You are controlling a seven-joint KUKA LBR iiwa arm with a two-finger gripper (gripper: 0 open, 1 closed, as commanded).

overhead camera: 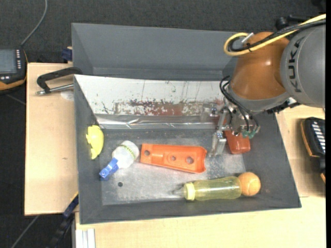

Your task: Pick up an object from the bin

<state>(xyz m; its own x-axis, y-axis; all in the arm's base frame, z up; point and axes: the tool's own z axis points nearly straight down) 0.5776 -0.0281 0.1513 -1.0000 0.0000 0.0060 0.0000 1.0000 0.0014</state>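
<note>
Gripper [229, 138] stands low at the right side of the bin [150, 182], against a small red-brown block [239, 144]. Its opening and hold cannot be determined. Nothing is raised; the lift is judged outstanding.

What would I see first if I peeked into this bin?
The big orange arm leans over the right side of the bin, with its gripper low beside a small red-brown block. A flat orange bar with holes lies in the middle. A yellowish bottle lies along the front.
</note>
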